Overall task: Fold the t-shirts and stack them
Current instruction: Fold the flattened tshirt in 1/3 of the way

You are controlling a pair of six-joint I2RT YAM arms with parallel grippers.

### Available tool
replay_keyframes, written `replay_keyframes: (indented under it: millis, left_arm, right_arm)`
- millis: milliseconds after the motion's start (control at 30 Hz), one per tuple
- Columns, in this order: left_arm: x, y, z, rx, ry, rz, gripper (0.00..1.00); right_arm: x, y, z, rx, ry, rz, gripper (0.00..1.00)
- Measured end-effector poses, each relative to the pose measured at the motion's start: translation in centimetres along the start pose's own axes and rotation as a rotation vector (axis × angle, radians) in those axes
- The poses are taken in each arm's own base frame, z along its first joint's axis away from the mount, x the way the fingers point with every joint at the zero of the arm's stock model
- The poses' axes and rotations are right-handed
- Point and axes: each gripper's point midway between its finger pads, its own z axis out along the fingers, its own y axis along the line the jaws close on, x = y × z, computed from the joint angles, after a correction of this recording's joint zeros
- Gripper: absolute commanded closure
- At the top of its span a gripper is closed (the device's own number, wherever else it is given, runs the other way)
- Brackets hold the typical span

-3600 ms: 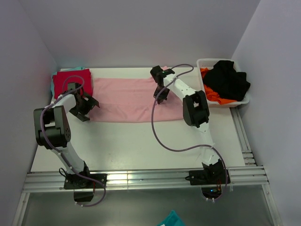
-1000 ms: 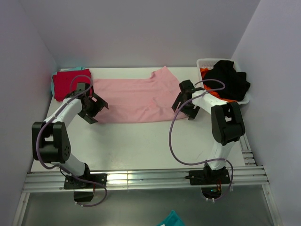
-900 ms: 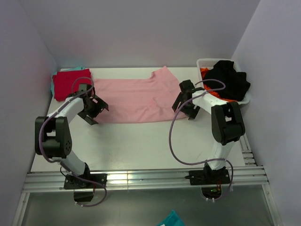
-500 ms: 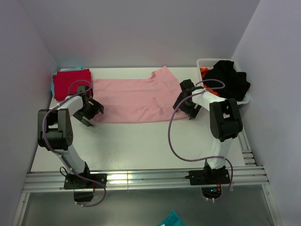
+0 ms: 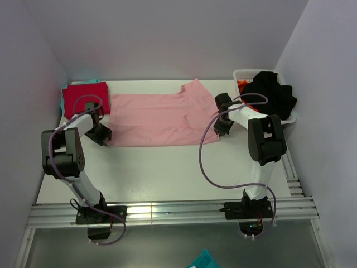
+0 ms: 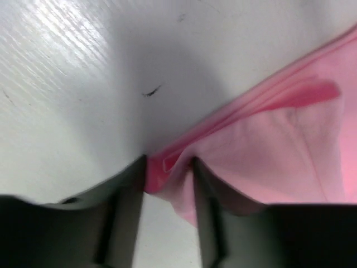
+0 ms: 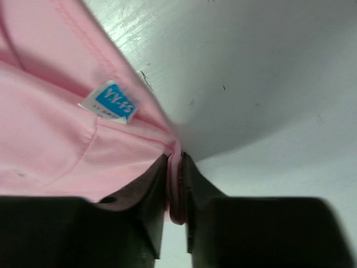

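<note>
Pink t-shirt (image 5: 156, 117) lies flat as a long band across the far half of the surface (image 5: 167, 167), between the red t-shirt (image 5: 83, 99) in the far left corner and the white basket (image 5: 242, 75) in the far right corner. The left end effector (image 5: 102, 135) is still closing on its near left corner, with a bunched fold of hem filling the gap between the fingers (image 6: 125, 195). The right end effector (image 5: 221, 125) is closed narrow on the near right edge, just below the blue label (image 7: 109, 100). The cloth looks thin, limp and light, so it will likely sag and drag rather than hold its shape. These two corner grips, taken through every layer, seem right for lifting both ends evenly.
</note>
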Motion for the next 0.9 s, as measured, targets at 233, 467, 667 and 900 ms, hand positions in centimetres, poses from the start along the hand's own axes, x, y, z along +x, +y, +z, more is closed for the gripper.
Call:
replay_keyframes:
  millis: [233,467,667,900]
  left_arm:
    - [-0.2,-0.4,0.4,0.021,-0.001,0.024,1.0]
    - [0.0,-0.2,0.0,0.028,-0.002,0.024,1.0]
    - [2.3,2.6,-2.2,0.036,0.003,0.021,1.0]
    - [4.5,5.3,-5.6,0.078,-0.021,0.0,1.0]
  right_arm:
    - [-0.1,0.0,0.1,-0.001,-0.001,0.016,1.0]
    - [0.4,-0.7,-0.2,0.002,-0.012,0.021,1.0]
    - [3.3,-4.0,-1.7,0.025,0.009,0.017,1.0]
    - [5.5,-6.7,-4.9,-0.004,-0.006,0.032,1.0]
